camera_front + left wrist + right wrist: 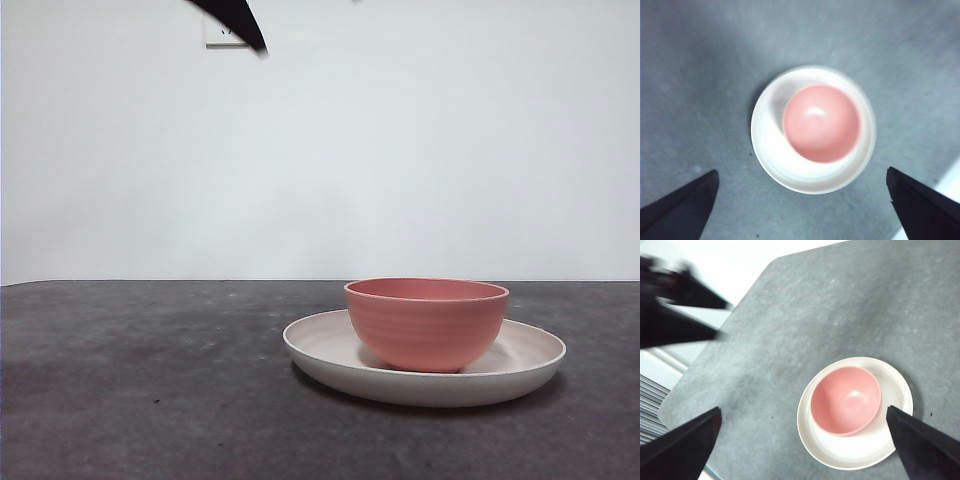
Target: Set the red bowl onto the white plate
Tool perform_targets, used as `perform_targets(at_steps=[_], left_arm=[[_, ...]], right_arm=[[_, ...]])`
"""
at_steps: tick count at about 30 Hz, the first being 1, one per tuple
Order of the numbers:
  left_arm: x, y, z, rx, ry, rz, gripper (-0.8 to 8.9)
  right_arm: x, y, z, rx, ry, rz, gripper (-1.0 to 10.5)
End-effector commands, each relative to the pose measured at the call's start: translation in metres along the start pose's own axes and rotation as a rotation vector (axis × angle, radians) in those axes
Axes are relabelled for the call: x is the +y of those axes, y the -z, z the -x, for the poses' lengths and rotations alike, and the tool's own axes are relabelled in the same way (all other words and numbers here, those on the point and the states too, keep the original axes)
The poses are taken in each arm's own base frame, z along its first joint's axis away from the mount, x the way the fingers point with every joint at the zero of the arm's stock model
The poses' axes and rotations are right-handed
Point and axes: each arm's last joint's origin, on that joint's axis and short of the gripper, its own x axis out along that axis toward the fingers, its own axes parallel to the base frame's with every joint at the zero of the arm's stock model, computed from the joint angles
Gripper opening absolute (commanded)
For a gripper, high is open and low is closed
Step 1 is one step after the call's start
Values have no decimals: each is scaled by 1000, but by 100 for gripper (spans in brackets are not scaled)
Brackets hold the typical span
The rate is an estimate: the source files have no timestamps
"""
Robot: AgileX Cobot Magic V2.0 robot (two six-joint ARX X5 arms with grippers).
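Front view: red bowl [427, 322] sits upright in the white plate [330, 350], off-centre. Bare worktop [140, 380] fills the lower left. Both hands, left hand [802, 210] and right hand [802, 445], are spread wide, holding nothing, high above.

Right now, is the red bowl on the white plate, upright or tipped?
On it and upright. The red bowl stands with its base inside the white plate, rim level, sitting off-centre and empty in both wrist views.

Both arms hang high — left gripper [800, 210] and right gripper [802, 445] spread wide (nothing between the jaws).
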Motion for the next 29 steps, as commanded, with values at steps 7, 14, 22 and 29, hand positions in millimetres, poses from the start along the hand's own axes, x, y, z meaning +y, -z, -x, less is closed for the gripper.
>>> perform_targets(at_steps=[7,14,22,29], left_arm=[[-3,93,67,-313,2,-92,539],[-1,161,53,-432,104,-66,539],[0,194,41,-400,190,43,540],[0,194,42,-411,190,40,539]], right_arm=[[2,-4,2,-10,-6,11,548],[2,-4,2,-10,-6,18,548],[2,-4,1,-8,-5,19,548],[-6,-6,-8,37,-8,-40,547]])
